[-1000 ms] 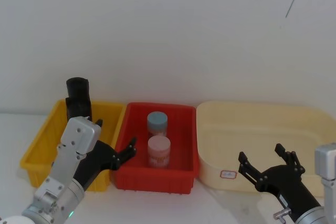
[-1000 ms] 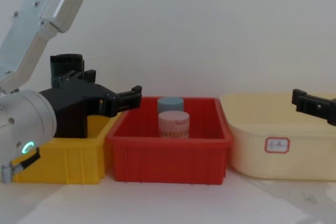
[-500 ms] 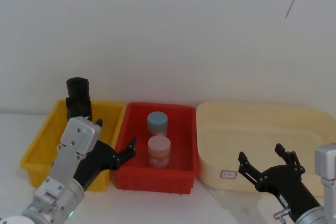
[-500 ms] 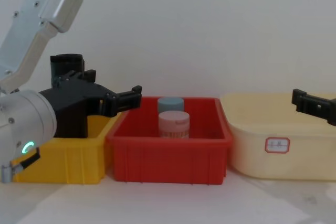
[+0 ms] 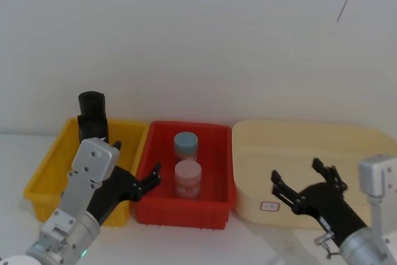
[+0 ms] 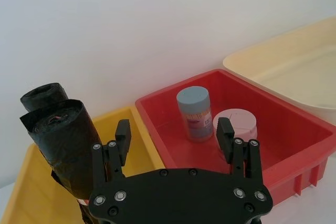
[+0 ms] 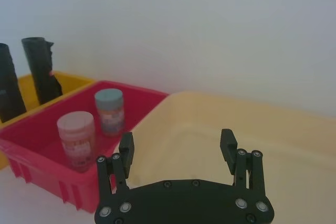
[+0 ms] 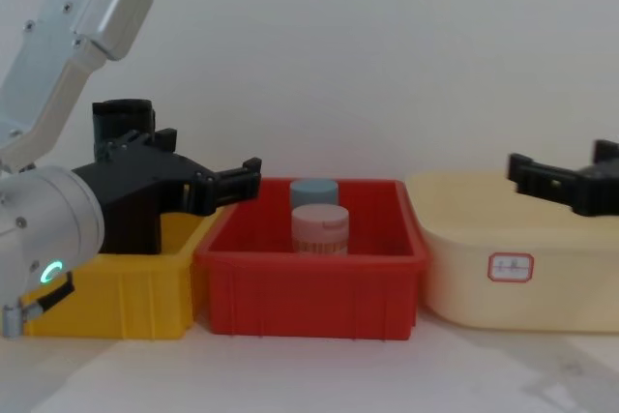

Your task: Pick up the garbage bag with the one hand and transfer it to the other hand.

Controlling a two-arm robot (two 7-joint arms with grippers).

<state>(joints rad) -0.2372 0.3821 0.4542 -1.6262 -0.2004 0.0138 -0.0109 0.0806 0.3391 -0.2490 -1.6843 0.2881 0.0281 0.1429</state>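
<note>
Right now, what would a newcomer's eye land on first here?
Three bins in a row: yellow bin at left, red bin in the middle holding a blue-lidded jar and a pink jar, cream tub at right. Upright in the yellow bin stand the garbage bag and a second black roll beside it. The left hand hangs open near them; the right hand hangs open at the cream tub's front.

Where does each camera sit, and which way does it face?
Head: up high, looking down at yellow bin, red bin, cream tub; left gripper and right gripper below.
Chest: lower, level across the bins; left gripper large at left.
Left wrist: behind its open fingers, facing the garbage bag.
Right wrist: behind its open fingers, facing the tub.
Shared: both wrist views show two jars.
</note>
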